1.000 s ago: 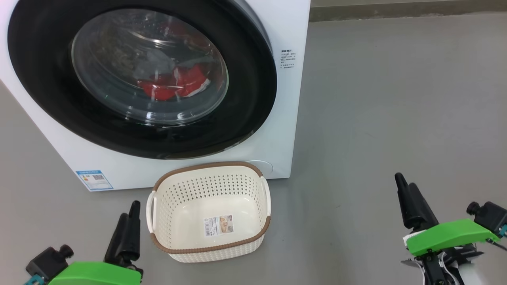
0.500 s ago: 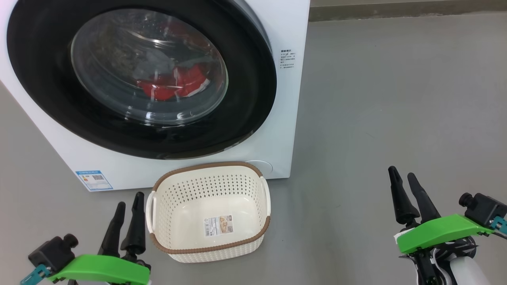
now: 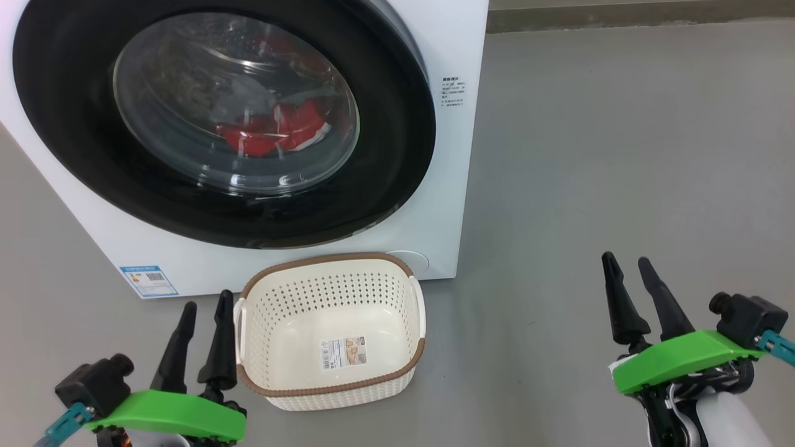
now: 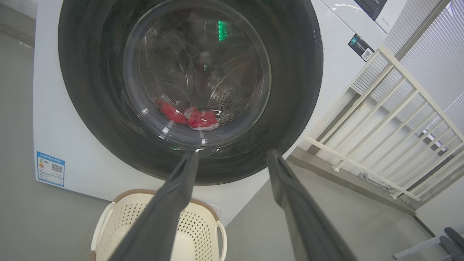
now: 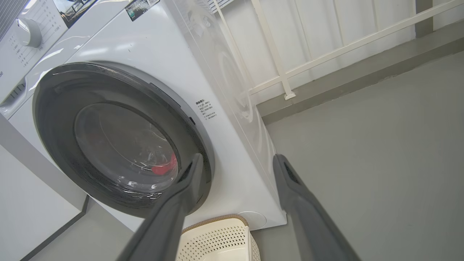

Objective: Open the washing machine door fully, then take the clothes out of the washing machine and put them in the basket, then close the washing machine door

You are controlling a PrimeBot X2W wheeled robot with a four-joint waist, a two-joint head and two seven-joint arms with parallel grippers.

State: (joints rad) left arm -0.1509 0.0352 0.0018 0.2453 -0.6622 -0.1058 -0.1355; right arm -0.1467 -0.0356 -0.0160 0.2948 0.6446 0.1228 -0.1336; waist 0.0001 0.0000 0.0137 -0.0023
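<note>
In front of the robot, on the grey floor (image 3: pixel 621 124), the big white boxy front-loading washing machine (image 3: pixel 447 186) is seen with its large round door of glossy black rim and bulging clear glass (image 3: pixel 186 105) shut flat against the machine's front. Behind the glass, low inside, the bright red garments with white trim (image 3: pixel 273 133) are lying. The small cream perforated plastic basket with a brown woven-look rim (image 3: pixel 329 259) is set on the floor just before the machine, below the door, and no garment is in it. The left gripper (image 3: pixel 206 301) is held in the air, well above the basket's height, the right gripper (image 3: pixel 625 258) well apart to the right over bare floor. The two dark fingers (image 3: pixel 618 298) of each are spread apart and nothing is held by either.

The door is to be opened first. A small dark notch (image 5: pixel 191 120) is seen at the rim's right edge in the right wrist view. It is judged to mark the latch side, though no hinge can be made out. The right gripper, being nearer that edge, would best be raised to it and one finger hooked behind the rim. The pull is better taken along an arc than straight back, so that the finger is not dragged off the glossy surface. The swing should be carried to its end, since a half-open door would hinder reaching in
</note>
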